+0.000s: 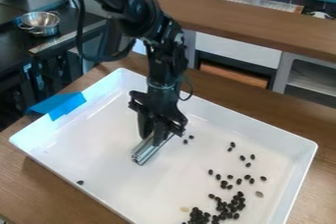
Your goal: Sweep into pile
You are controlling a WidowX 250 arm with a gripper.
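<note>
The gripper (154, 134) hangs down over the middle of the white tray (98, 161), shut on a silver metal bar (150, 150) that lies at a slant low over the tray floor, or touching it. Many small dark beans (230, 207) form a dense cluster at the tray's near right. Others are scattered above that cluster, and two dark beans (188, 139) sit just right of the gripper. A single dark bean (80, 182) rests near the lower left wall. A pale piece (259, 194) lies at the right.
Blue tape (59, 104) covers part of the tray's left rim. The tray's raised walls surround the beans on a wooden table (39, 188). Behind stand a wooden counter (242, 17) and, at the upper left, a metal bowl (41, 21) on a dark surface.
</note>
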